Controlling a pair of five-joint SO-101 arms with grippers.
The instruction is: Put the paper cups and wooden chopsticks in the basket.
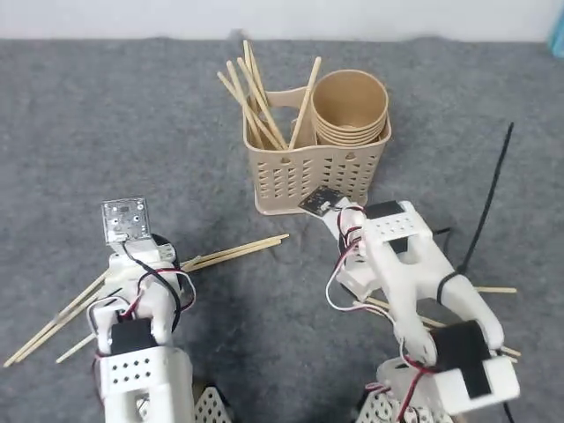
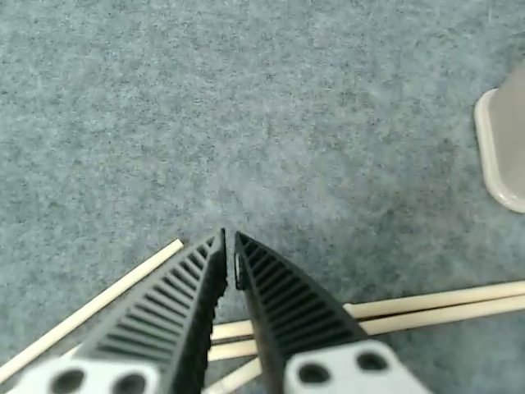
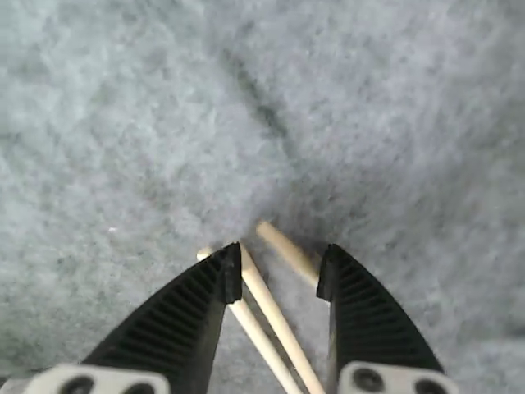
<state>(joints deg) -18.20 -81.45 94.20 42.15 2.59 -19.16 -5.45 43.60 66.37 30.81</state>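
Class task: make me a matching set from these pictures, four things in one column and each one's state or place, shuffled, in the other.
Column one:
1. cups
2. left hand
3. right hand
4. basket

Column two:
A. open, astride chopsticks
B. beige, perforated wall
C. stacked in the basket
D. shut

Pairs: 1-C, 2-D, 3-A, 4-B.

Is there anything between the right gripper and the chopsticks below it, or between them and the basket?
Nothing visible does. The right gripper is open, with chopsticks lying on the carpet between its jaws. In the high view, no loose object lies between that arm and the basket.
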